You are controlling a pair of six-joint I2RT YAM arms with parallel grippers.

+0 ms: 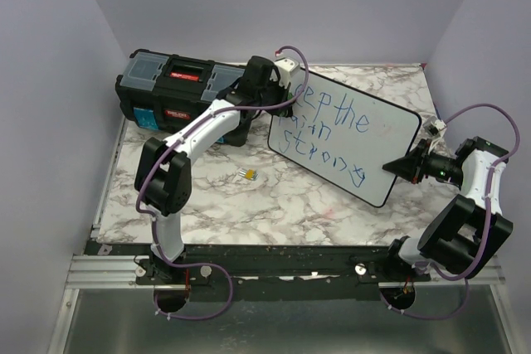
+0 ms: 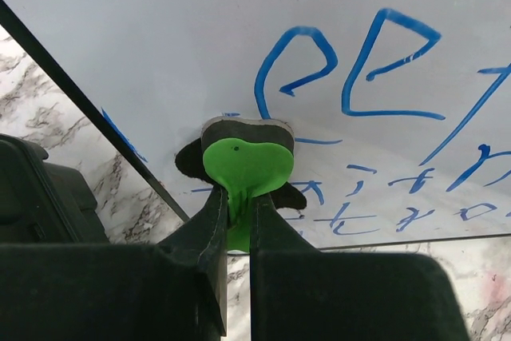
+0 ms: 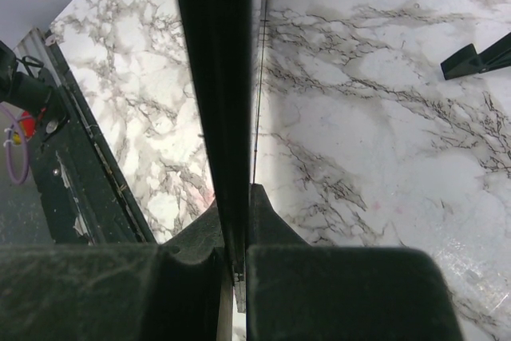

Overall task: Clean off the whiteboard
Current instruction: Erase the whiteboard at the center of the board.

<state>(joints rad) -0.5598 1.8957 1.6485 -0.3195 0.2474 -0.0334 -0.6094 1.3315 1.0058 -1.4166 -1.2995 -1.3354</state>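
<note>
The whiteboard (image 1: 377,151) stands tilted over the marble table, with blue handwritten lettering (image 1: 332,109) across it. My left gripper (image 1: 278,93) is at the board's upper left corner. It is shut on a green eraser (image 2: 246,164) with a dark pad, which presses against the white surface (image 2: 200,37) at the left end of the blue letters; the left gripper (image 2: 237,197) pinches the eraser's green tail. My right gripper (image 1: 408,163) is shut on the board's right edge. In the right wrist view that black rim (image 3: 215,77) runs between the fingers of the right gripper (image 3: 237,197).
A black toolbox (image 1: 174,89) with a red label sits at the back left, close behind the left arm. A small yellow object (image 1: 247,175) lies on the marble table (image 1: 274,205). Two black feet (image 3: 479,57) rest on the marble beyond the board.
</note>
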